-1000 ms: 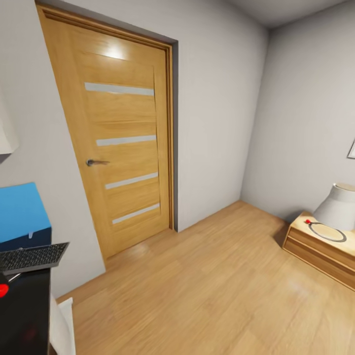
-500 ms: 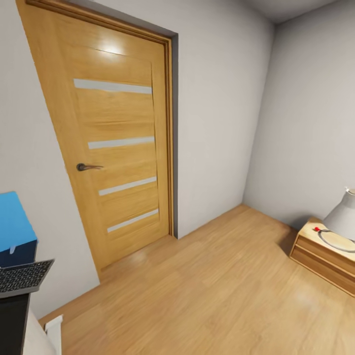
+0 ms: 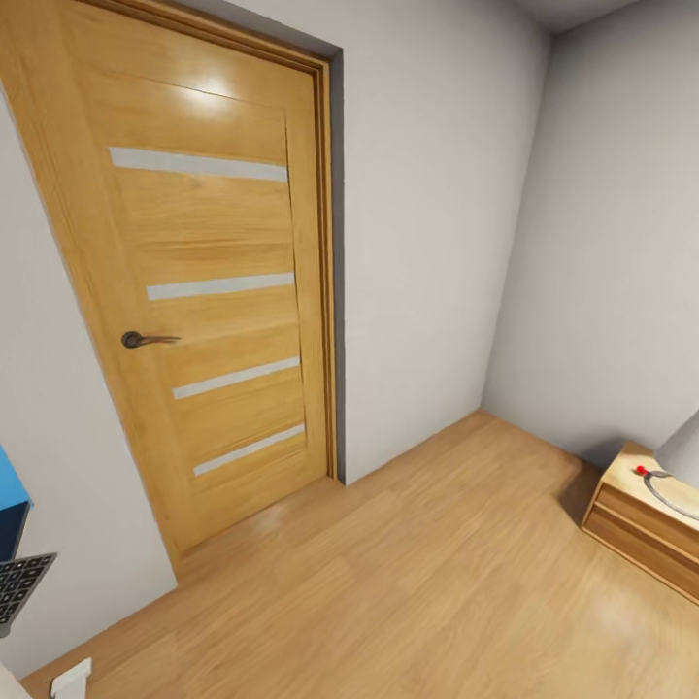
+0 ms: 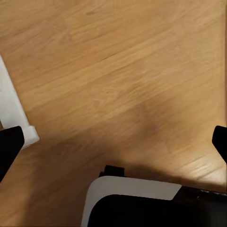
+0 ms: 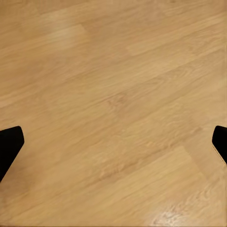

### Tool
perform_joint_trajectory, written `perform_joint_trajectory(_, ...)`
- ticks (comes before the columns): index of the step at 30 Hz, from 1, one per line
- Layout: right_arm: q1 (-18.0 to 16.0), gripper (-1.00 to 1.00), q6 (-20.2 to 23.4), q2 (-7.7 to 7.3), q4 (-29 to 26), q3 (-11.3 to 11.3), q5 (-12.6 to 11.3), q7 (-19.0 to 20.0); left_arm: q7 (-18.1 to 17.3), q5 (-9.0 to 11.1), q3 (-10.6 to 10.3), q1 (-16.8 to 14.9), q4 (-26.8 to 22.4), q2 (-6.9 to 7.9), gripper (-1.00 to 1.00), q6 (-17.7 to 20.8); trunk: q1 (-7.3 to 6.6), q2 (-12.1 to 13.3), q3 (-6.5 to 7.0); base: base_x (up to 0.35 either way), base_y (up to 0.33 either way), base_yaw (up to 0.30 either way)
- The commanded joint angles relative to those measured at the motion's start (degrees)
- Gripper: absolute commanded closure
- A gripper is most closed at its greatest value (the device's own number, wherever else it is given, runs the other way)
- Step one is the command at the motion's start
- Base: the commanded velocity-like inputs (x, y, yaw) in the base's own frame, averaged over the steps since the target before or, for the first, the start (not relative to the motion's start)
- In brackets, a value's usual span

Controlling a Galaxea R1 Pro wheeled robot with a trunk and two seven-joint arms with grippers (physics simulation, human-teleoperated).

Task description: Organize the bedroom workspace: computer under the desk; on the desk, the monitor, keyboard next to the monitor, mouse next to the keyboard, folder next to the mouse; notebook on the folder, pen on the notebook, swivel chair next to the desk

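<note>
A corner of the keyboard (image 3: 16, 585), black keys in a silver-grey frame, pokes in at the head view's left edge; the rest is cut off by the frame. My left gripper (image 4: 113, 144) is open, its black fingertips (image 4: 8, 146) wide apart over bare wooden floor. My right gripper (image 5: 113, 142) is open too, with only floorboards between its fingertips (image 5: 9, 143).
A closed wooden door (image 3: 204, 291) with a dark handle (image 3: 146, 339) stands ahead, with grey walls around it. A low wooden cabinet (image 3: 636, 529) with a lamp, a wire ring and a red dot sits at the right. A blue panel (image 3: 8, 490) and a white leg (image 3: 73, 677) show at the left. Open wooden floor (image 3: 408, 582) lies between.
The whole head view has moved closer to the door, so the camera moved. The keyboard and blue panel slid to the left edge, the black desk top left the frame, and the cabinet slid right.
</note>
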Motion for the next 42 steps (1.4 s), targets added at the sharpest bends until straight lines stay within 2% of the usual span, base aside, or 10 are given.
perform_joint_trajectory(1, -0.05, -1.00, -0.15, 0.01, 0.04, -0.01, 0.18, -0.04, -0.03, 0.50, -0.12, 0.03, -0.11, 0.01, -1.00, -0.05, 0.04, -0.03, -0.05, 0.323, -0.161, 0.116)
perform_joint_trajectory(18, -0.07, -1.00, -0.01, 0.13, 0.04, -0.10, -0.06, -0.17, 0.00, 0.51, -0.12, 0.03, -0.12, 0.14, -1.00, 0.04, 0.04, -0.03, -0.05, 0.294, -0.189, 0.248)
perform_joint_trajectory(31, -0.07, -1.00, -0.11, 0.21, -0.10, -0.19, -0.30, -2.43, -0.02, 0.50, -0.11, 0.03, -0.09, 0.13, -1.00, -0.07, 0.04, -0.03, -0.05, 0.057, -0.048, 0.282)
perform_joint_trajectory(42, -0.07, -1.00, -0.15, 0.21, -0.22, -0.19, -0.27, -2.67, 0.18, 0.71, -0.07, 0.03, -0.12, 0.21, -1.00, 0.04, 0.04, -0.03, -0.05, 0.229, -0.191, 0.285)
